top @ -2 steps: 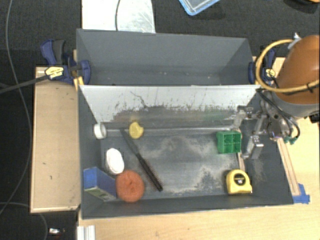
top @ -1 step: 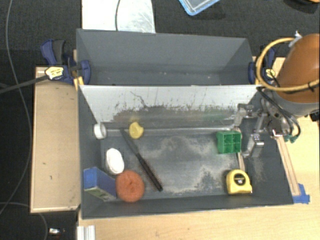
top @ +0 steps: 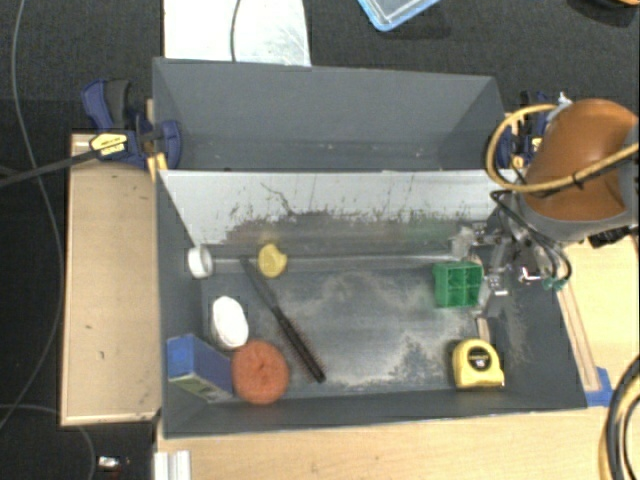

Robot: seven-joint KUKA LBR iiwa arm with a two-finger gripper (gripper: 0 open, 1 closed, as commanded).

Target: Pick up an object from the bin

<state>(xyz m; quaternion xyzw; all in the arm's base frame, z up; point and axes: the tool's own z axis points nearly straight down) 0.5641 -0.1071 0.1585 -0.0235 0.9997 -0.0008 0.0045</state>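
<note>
My gripper (top: 495, 268) is low at the right side of the bin, under the orange cover on the wrist. A green square block with moulded compartments (top: 457, 285) lies right against the gripper's left side, touching or nearly touching it. A yellow tape measure (top: 476, 362) sits on the floor just below the gripper, near the front right corner.
At the front left lie a red-orange round scrubber (top: 261, 371), a blue box (top: 196, 364) and a white oval thing (top: 229, 321). A black stick (top: 291, 334) runs diagonally from a yellow lump (top: 272, 260). A silver cap (top: 200, 261) sits by the left wall.
</note>
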